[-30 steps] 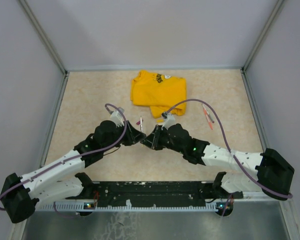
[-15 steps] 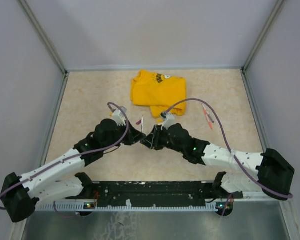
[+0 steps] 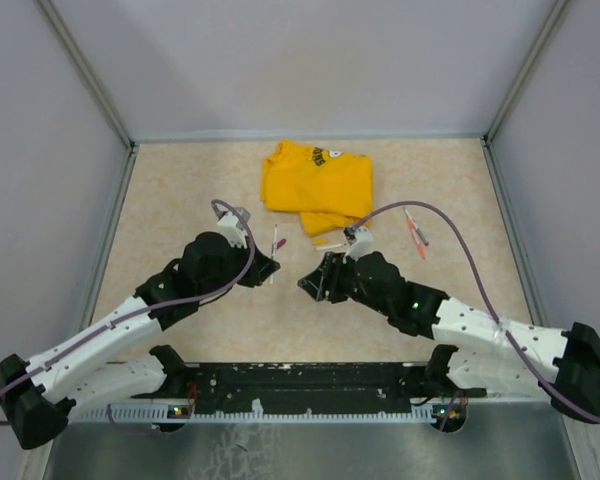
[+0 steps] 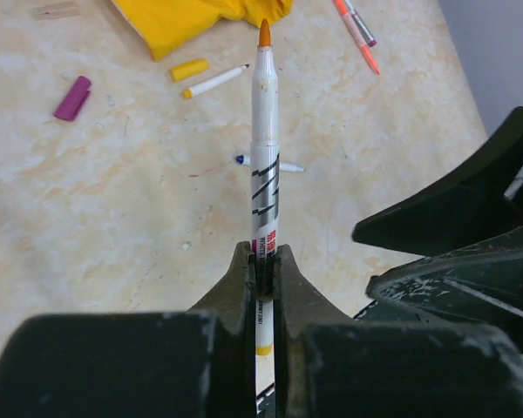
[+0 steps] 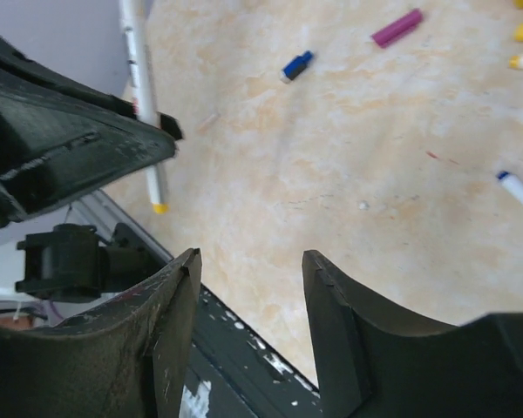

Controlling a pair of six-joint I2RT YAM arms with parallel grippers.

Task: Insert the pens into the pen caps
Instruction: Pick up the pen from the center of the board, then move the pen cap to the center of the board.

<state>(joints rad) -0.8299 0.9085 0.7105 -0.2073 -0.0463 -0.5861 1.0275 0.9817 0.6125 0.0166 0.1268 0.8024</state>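
An orange-tipped pen (image 4: 263, 157) is clamped in the closed left gripper (image 4: 261, 252) over the table (image 4: 113, 200), the right gripper (image 5: 251, 257) is half open and empty, and caps (image 4: 72, 97) are scattered by the shirt (image 4: 192, 17).

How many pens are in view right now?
5. The orange-tipped pen is clamped in the left gripper; yellow-tipped pen by the shirt; blue-tipped pen mid-table; red-orange pen and dark-ended pen together far right. Others may hide under the shirt.
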